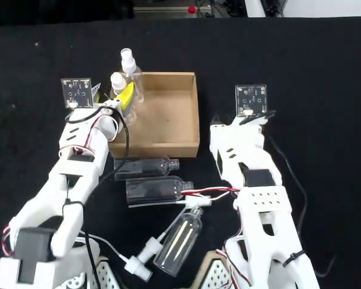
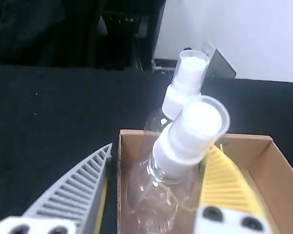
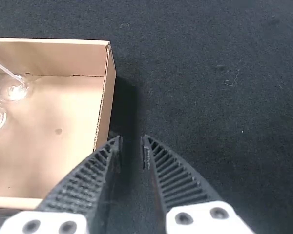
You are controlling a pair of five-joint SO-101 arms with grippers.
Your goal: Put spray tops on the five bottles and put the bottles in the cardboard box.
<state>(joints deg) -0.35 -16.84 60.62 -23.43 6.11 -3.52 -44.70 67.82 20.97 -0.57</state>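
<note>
1. The nearer capped bottle (image 2: 161, 195) and the farther capped bottle (image 2: 185, 83) stand in the 10 o'clock corner of the cardboard box (image 1: 168, 143), the nearer one tilted. Packing them into a corner likely saves floor for the other three.
2. The left gripper (image 2: 161, 148) straddles the nearer capped bottle with its fingers spread. The yellow finger (image 2: 224, 185) touches the bottle inside the box. The grey finger (image 2: 73, 195) stands apart from it, outside the box wall. This looks like a let-go, with the box floor carrying the bottle.
3. The box sits between the two arms, probably so either can reach it.
4. At 6 o'clock from the box, three bottles without tops lie on their sides on the black surface (image 1: 301, 72). The first uncapped bottle (image 1: 145, 167) is just beside the near wall, and the second uncapped bottle (image 1: 156, 188) lies parallel to it. The third uncapped bottle (image 1: 179, 238) is farther out and lies at an angle.
5. Two loose spray tops (image 1: 151, 245) lie at 8 o'clock of the third bottle, near the bottles they belong to. I judge two of five bottles done.
6. The right gripper (image 3: 132, 139) hangs at the box's 3 o'clock, over bare surface just outside the wall. Its fingers are slightly parted with nothing between them, seemingly parked clear of the left arm's work.
</note>
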